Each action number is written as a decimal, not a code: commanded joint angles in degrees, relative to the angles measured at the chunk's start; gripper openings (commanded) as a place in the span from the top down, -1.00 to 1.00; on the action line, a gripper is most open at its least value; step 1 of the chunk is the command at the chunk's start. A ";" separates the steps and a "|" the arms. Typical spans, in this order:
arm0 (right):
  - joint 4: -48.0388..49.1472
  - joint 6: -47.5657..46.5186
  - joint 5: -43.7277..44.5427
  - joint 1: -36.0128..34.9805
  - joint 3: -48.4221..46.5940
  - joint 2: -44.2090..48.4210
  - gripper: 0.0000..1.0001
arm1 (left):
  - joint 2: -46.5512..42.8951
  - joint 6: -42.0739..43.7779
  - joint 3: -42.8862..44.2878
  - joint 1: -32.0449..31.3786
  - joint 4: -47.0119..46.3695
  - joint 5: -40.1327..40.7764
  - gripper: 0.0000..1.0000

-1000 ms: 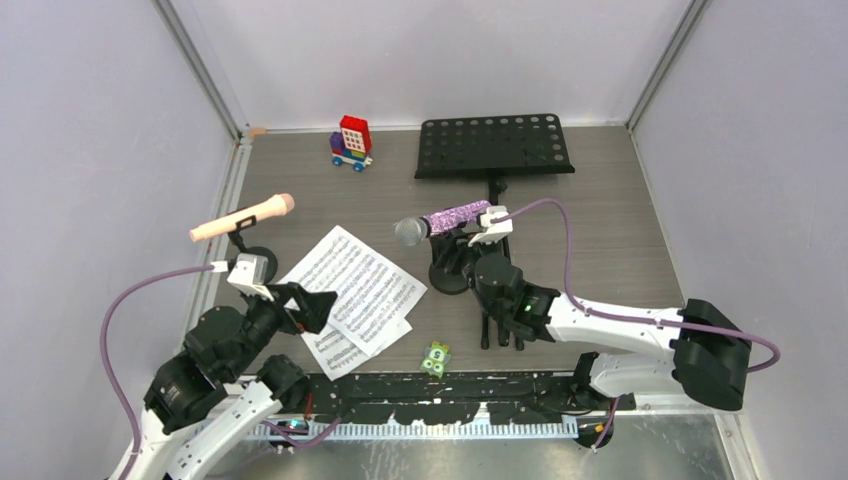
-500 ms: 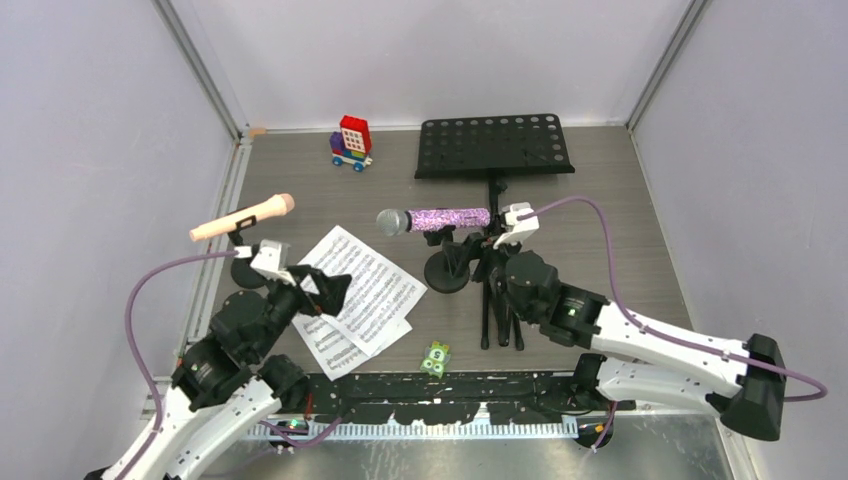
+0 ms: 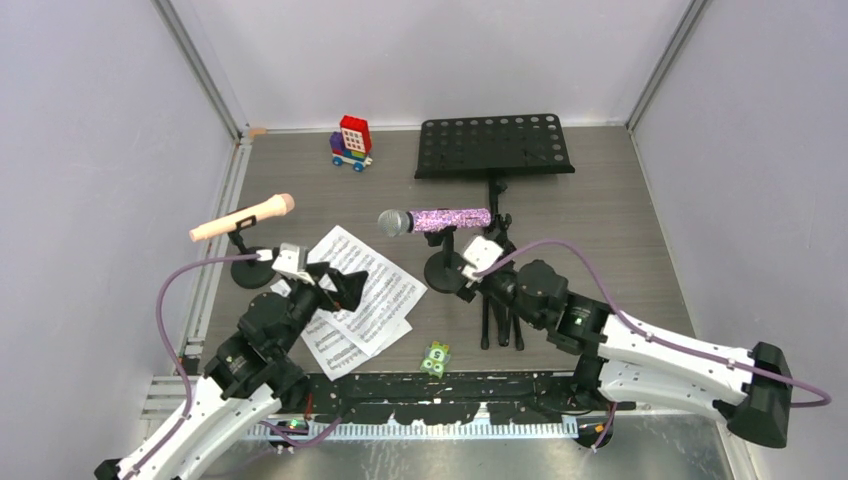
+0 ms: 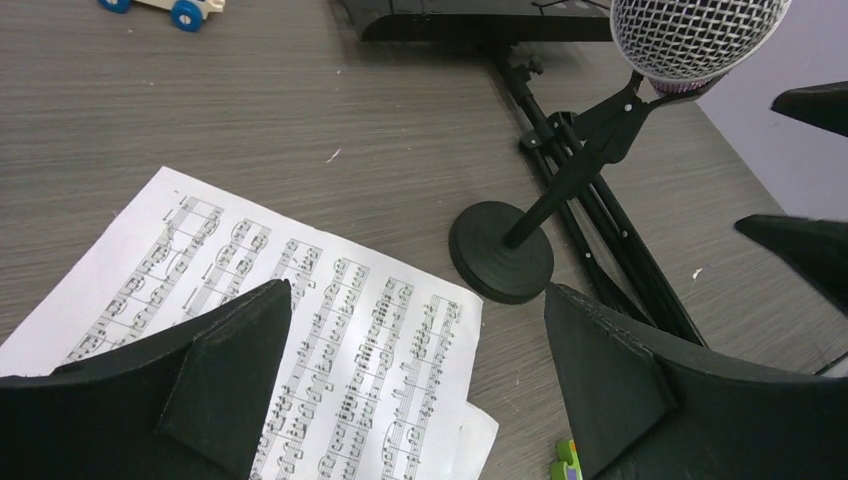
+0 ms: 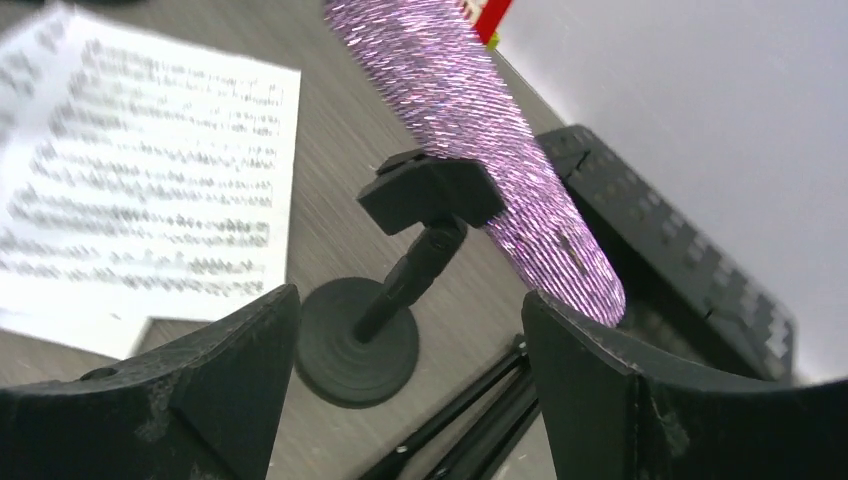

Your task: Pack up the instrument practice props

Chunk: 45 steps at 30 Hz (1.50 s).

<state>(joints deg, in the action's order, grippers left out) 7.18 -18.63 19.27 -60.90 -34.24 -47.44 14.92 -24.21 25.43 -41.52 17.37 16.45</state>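
Backed off the glittery purple microphone (image 3: 450, 217), my right hand (image 3: 468, 278) gapes wide. Left hand (image 4: 420, 360) spread over smooth paper sheet-music pages (image 4: 330, 350).

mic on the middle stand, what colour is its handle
Purple glitter handle with a silver mesh head; clearest in the right wrist view.

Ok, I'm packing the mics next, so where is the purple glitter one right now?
In the top view the purple glitter microphone sits clipped in its black mount mid-table, in front of the music desk and right of the sheet music.
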 commanded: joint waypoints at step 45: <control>9.59 -37.15 -5.96 0.00 -22.51 -26.73 -0.06 | 14.26 13.36 -22.89 -0.10 -64.82 -22.96 -0.99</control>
<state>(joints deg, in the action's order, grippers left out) 11.77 -56.82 12.01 -60.90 -54.85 -75.40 28.29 -12.56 1.52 -41.52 -42.74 -5.76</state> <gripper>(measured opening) 0.576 0.996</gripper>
